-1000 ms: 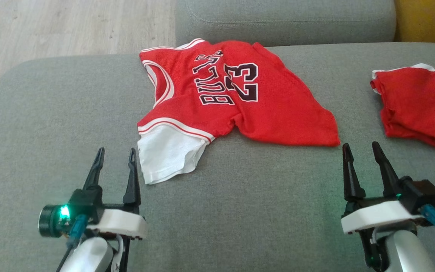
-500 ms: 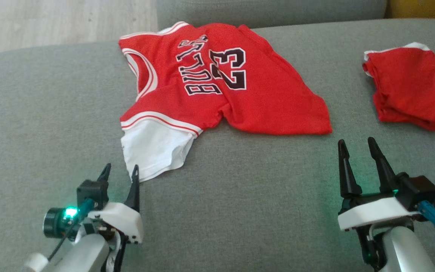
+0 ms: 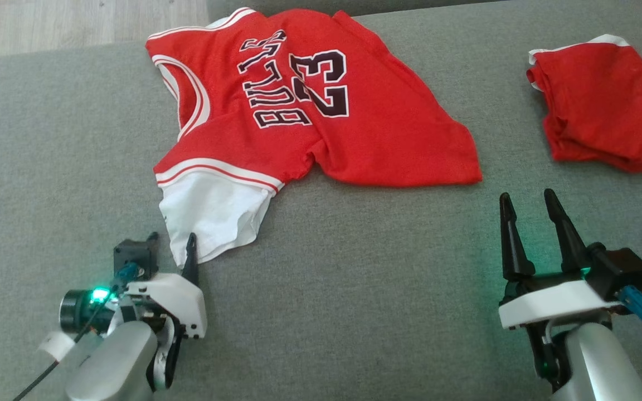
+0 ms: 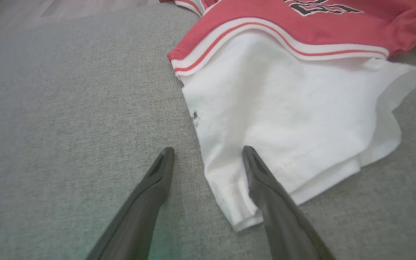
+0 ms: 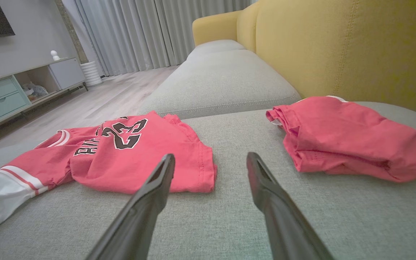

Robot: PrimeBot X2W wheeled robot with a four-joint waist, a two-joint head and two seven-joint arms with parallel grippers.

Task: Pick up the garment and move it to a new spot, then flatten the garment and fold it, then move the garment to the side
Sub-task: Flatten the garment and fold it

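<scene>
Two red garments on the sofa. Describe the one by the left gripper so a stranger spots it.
On the grey sofa seat, look at the left half, just ahead of the left gripper. A red jersey lies spread there, its white sleeve nearest it. Unlike the plain red bundle to the right, it bears BULLS and 23.

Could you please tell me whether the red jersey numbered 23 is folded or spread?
Spread, though rumpled: the red number-23 jersey shows its lettering, armhole trim and white sleeve.
</scene>
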